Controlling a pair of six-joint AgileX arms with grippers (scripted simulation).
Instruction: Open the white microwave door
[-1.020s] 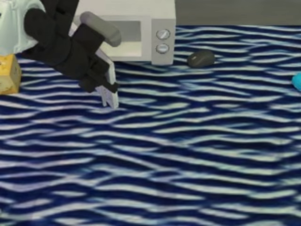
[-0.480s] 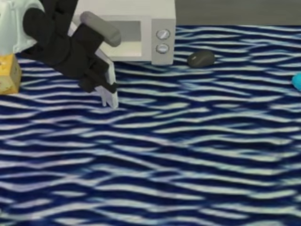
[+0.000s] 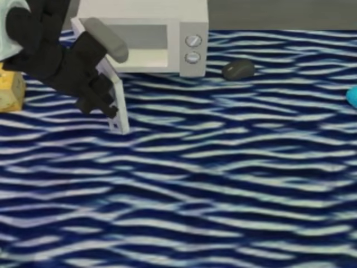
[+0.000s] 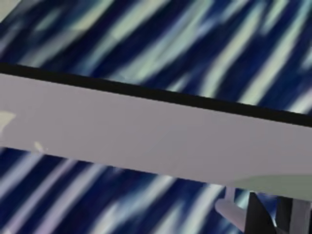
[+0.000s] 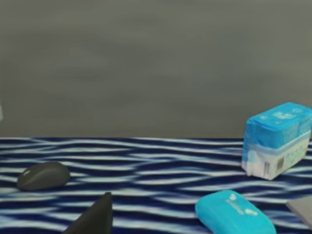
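The microwave (image 3: 167, 33) is sitting at the table's (image 3: 223, 184) back left, a mouse (image 3: 239, 69) lying just right, a cube (image 3: 10, 88) lying far left.

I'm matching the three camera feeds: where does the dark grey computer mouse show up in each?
Top view: the dark grey mouse lies just right of the white microwave.
Left wrist view: not in it.
Right wrist view: the mouse lies on the cloth, apart from the blue packs.
Shared landmark: the blue-and-white wavy tablecloth.
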